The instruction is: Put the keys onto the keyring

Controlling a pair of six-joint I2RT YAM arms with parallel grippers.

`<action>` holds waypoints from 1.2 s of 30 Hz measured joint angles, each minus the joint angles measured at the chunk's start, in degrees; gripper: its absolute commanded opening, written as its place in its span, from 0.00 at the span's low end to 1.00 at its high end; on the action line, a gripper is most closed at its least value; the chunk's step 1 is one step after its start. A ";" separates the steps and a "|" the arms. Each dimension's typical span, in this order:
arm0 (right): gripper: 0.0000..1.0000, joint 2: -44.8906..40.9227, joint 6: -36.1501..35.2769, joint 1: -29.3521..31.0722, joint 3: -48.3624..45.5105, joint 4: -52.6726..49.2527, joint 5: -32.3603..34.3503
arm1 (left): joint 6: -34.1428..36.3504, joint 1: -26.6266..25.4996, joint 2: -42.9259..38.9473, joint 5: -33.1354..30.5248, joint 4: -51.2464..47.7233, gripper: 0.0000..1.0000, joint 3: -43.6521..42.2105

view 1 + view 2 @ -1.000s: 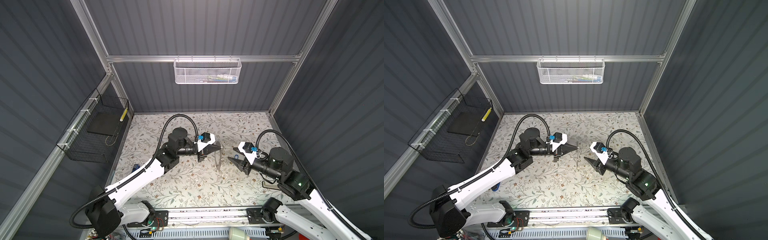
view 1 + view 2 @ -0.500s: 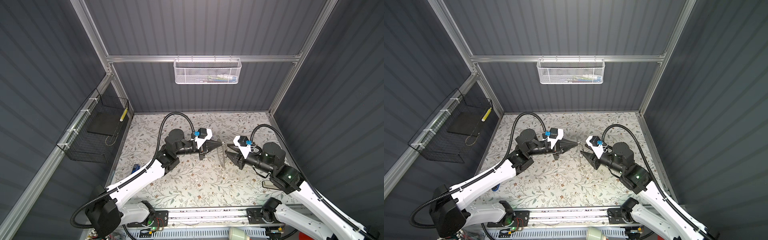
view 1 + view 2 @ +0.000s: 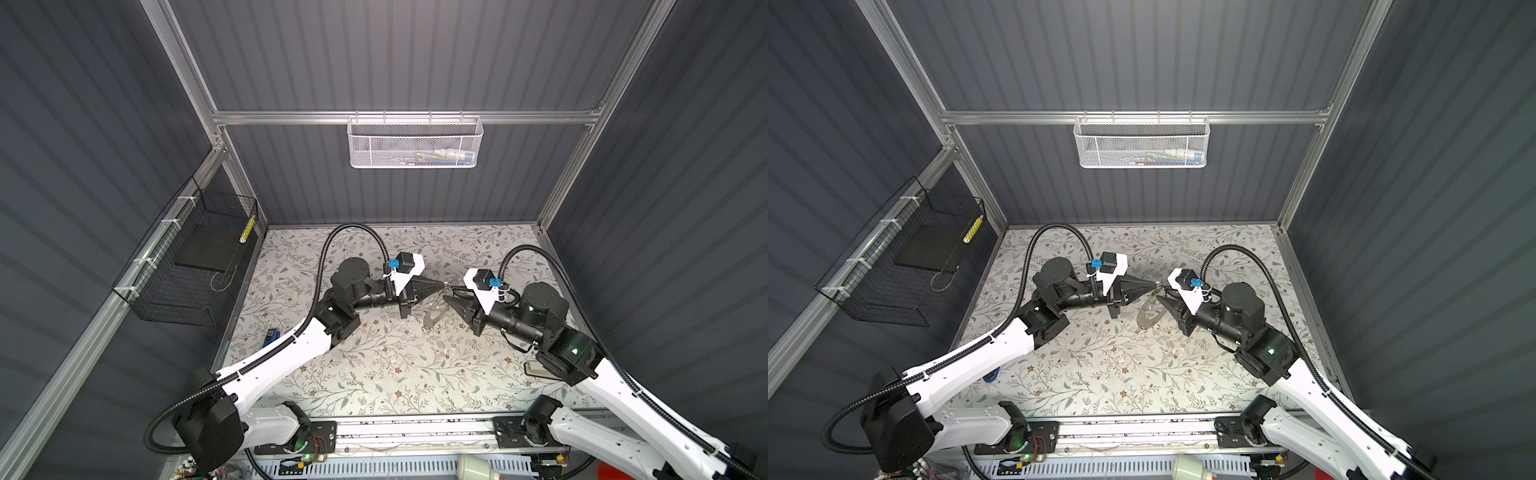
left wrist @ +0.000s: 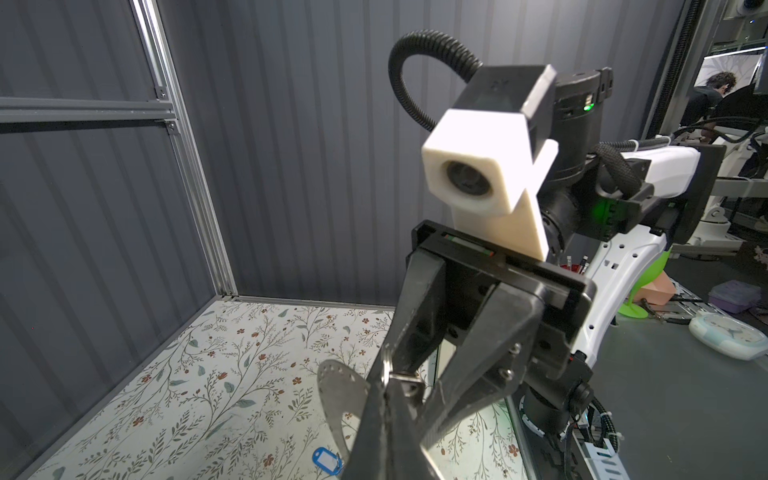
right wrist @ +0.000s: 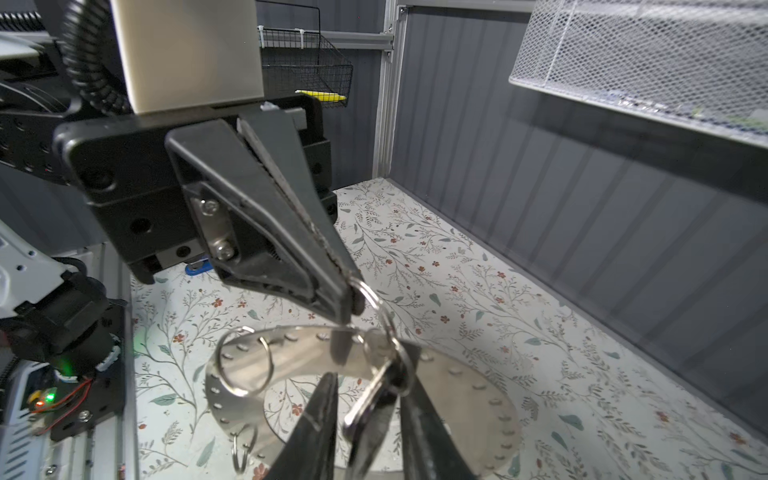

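Observation:
The keyring [image 5: 469,374] is a flat grey metal band with small holes. It hangs tilted above the mat, in both top views [image 3: 432,321] [image 3: 1148,318]. My left gripper [image 5: 351,303] [image 3: 443,284] is shut on a small wire loop fixed to the band. A silvery key [image 5: 374,409] hangs from that loop between the fingers of my right gripper [image 5: 370,361] [image 3: 449,292]. Those fingers stand apart, with a gap showing on one side of the key. A blue white-labelled tag [image 4: 327,459] shows low beside the keyring [image 4: 336,386]; I cannot tell whether it hangs or lies.
Two more small wire loops [image 5: 245,361] hang on the band. A blue block [image 3: 272,335] lies on the floral mat [image 3: 395,365] by the left arm. A white mesh basket [image 3: 413,143] hangs on the back wall, a black wire basket [image 3: 195,257] on the left wall.
My right arm has moved in to the left gripper's tips and its jaws have narrowed around the key. The keyring has swung from edge-on to tilted.

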 measured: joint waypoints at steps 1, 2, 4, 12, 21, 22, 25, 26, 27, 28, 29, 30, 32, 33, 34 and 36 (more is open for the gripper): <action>0.17 -0.33 -0.04 0.00 0.00 0.20 0.50 | -0.15 0.00 0.20 -0.09 0.00 0.00 0.00; 0.14 -0.63 -0.04 0.00 0.00 0.37 0.90 | -0.28 0.00 0.42 -0.11 -0.04 0.00 0.02; 0.07 -1.11 -0.24 0.02 0.00 0.48 1.84 | -0.46 0.00 0.76 -0.28 -0.09 0.00 0.15; 0.00 -1.40 -1.27 0.28 0.00 1.07 3.78 | -2.45 0.00 1.38 -0.94 0.42 0.00 0.87; 0.00 -1.16 -1.95 0.85 0.00 2.16 5.79 | -5.97 0.00 2.38 -1.79 2.73 0.00 1.29; 0.00 -1.09 -2.01 0.92 0.00 2.34 6.03 | -6.54 0.00 2.60 -1.86 3.45 0.00 1.29; 0.05 -0.87 -2.86 1.46 0.00 3.02 7.52 | -8.24 0.00 3.32 -2.21 5.62 0.00 1.29; 0.07 -0.81 -3.02 1.62 0.00 3.17 8.11 | -8.55 0.00 3.52 -2.25 6.05 0.00 1.29; 0.07 -0.76 -3.26 1.86 0.00 3.32 8.72 | -9.03 0.00 3.78 -2.25 6.60 0.00 1.29; 0.08 -0.74 -3.45 1.99 0.00 3.37 9.29 | -9.38 0.00 4.02 -2.27 7.15 0.00 1.29; 0.10 -0.76 -3.67 2.10 0.00 3.39 9.70 | -9.60 0.00 4.22 -2.27 7.52 0.00 1.27; 0.14 -0.79 -3.91 2.21 0.00 3.37 9.99 | -9.84 0.00 4.33 -2.25 7.72 0.00 1.27; 0.19 -0.81 -4.68 2.49 0.00 3.19 10.05 | -10.51 -0.09 4.37 -2.27 8.28 0.00 1.29; 0.21 -0.81 -5.01 2.82 -0.04 2.86 9.92 | -10.80 -0.22 4.37 -2.38 8.94 0.00 1.29; 0.24 -0.63 -5.25 3.15 -0.15 2.49 9.92 | -10.95 -0.35 4.37 -2.43 9.60 0.00 1.29; 0.28 -0.39 -5.73 3.41 -0.44 1.86 9.68 | -11.26 -0.52 4.37 -2.43 10.73 0.00 1.27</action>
